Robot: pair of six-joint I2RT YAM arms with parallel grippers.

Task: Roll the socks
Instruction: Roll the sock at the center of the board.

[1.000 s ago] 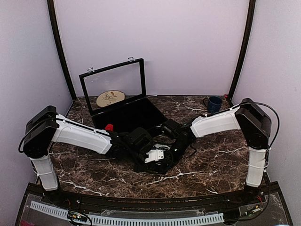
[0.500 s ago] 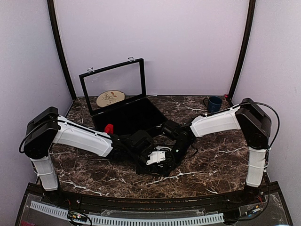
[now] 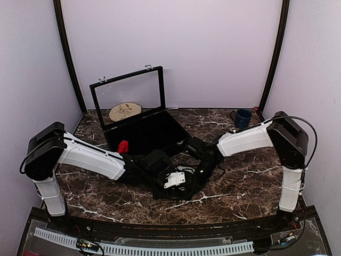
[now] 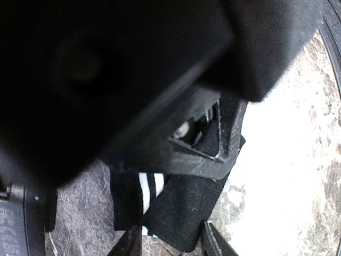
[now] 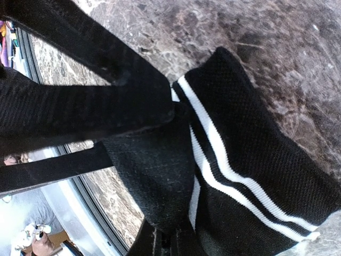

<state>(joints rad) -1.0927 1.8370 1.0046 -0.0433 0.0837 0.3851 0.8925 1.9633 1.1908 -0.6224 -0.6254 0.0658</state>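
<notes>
Currently the black sock (image 5: 240,160) w/ white stripes lies crumpled on the marble bench (image 3: 250,181), front-centre, where both arms meet. R jaws are together, pinching a fold of its fabric. L jaws stand apart, one tip either side of the sock's edge, not clamped. Red sock (image 3: 123,145) sits apart, beyond the L arm (image 3: 90,154), by the open black case (image 3: 144,133).

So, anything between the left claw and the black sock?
Nothing visible. The black sock lies right between the fingers of the left claw in the left wrist view. The right claw, shut on the same sock, crowds in close beside it.
</notes>
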